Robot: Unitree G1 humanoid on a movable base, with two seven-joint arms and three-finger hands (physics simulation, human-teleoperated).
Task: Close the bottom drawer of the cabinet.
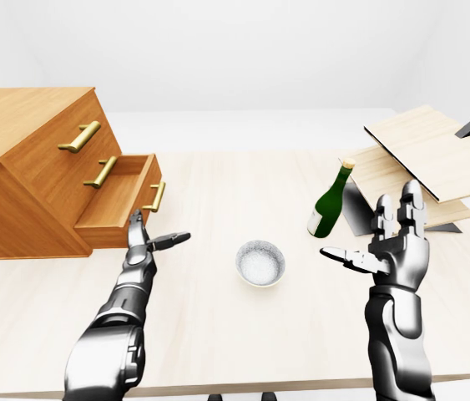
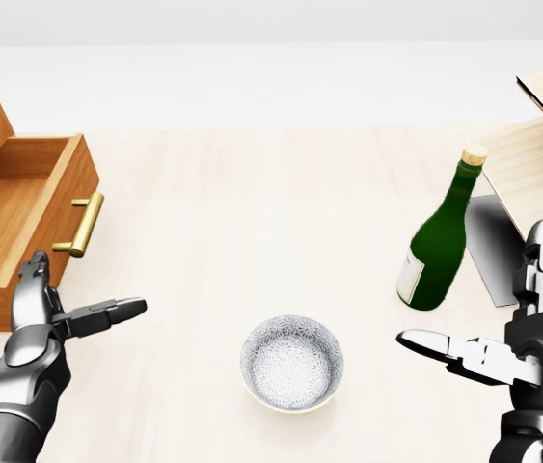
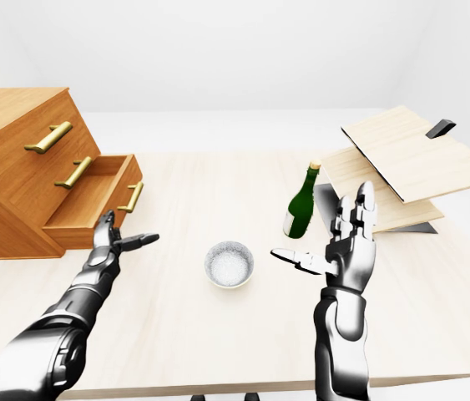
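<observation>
The wooden cabinet point(image 1: 26, 159) with brass handles stands at the left of the table. Its bottom drawer point(image 1: 122, 200) is partly pulled out, its brass handle point(image 2: 78, 224) pointing right. My left hand point(image 2: 78, 289) is open, with its fingers point(image 2: 35, 280) upright against the lower part of the drawer's front face, below the handle, and its thumb pointing right. My right hand point(image 2: 483, 299) is open and empty, raised at the right of the view, far from the cabinet.
A patterned bowl point(image 2: 292, 364) sits in the middle of the table, between my hands. A green bottle point(image 2: 437, 246) stands upright to its right. Tilted wooden boards point(image 1: 422, 154) are stacked at the far right. The table's near edge point(image 1: 260, 386) runs along the bottom.
</observation>
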